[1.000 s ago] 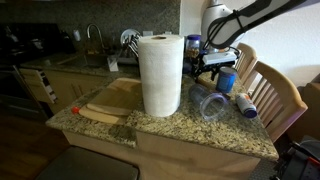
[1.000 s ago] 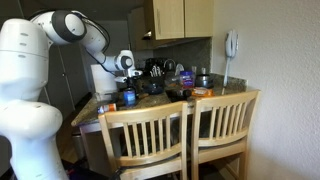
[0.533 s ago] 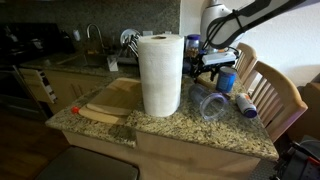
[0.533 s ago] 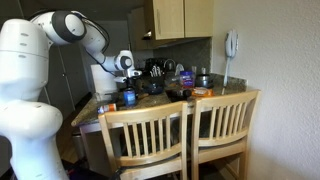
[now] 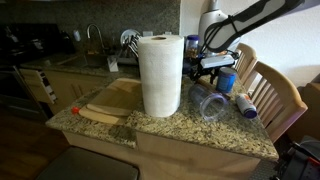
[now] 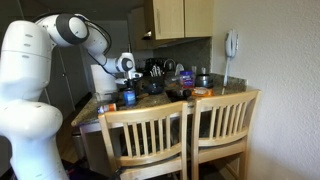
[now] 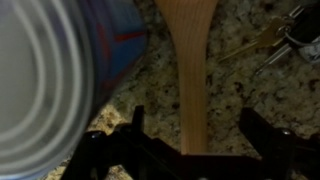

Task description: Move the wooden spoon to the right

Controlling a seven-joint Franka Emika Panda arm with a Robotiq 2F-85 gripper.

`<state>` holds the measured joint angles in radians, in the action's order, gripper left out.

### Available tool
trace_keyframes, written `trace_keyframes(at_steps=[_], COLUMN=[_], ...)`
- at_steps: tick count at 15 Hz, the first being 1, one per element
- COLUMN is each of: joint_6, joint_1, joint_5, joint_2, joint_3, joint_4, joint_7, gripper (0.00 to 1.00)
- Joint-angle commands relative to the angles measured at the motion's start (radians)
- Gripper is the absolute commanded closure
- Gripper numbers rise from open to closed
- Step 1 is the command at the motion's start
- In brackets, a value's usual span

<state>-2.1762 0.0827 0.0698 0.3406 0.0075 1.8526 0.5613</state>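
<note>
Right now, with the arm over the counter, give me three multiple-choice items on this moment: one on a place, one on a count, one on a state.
1. In the wrist view, where does the wooden spoon lie?
A) between the fingers of the hand
B) outside both fingers
C) out of view

2. In an exterior view, how many wooden chairs stand at the counter?
A) one
B) two
C) four

3. How is the hand?
A) shut on the spoon
B) open
C) out of view

Key:
1 A, the spoon's handle runs down between the two fingers.
2 B, two chair backs stand side by side.
3 B, both fingers stand apart, with counter showing between each and the spoon.
</note>
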Motion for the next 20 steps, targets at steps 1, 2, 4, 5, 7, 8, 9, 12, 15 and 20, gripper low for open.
trace_keyframes(at_steps=[1,2,4,5,7,8,9,12,15,20], joint_6=[-0.001,-0.001,-0.001,-0.002,-0.003,-0.003,-0.004,-0.003,-0.007,-0.040], joint_1=[0.011,0.011,0.013,0.014,0.013,0.013,0.012,0.010,0.011,0.026], joint_5=[-0.015,-0.016,-0.017,-0.016,-0.017,-0.018,-0.018,-0.023,-0.019,0.060], joint_2=[-0.002,-0.001,-0.001,-0.002,-0.001,-0.001,-0.001,0.000,-0.027,-0.166], joint_3=[-0.014,-0.014,-0.014,-0.014,-0.015,-0.014,-0.015,-0.016,-0.019,-0.035], joint_4=[0.000,-0.004,-0.009,-0.010,-0.013,-0.014,-0.014,-0.017,-0.012,0.015], joint_7=[-0.011,-0.012,-0.014,-0.015,-0.015,-0.016,-0.017,-0.019,-0.014,0.035], gripper=[0.34,0.40,0.54,0.63,0.77,0.83,0.91,0.94,0.94,0.94])
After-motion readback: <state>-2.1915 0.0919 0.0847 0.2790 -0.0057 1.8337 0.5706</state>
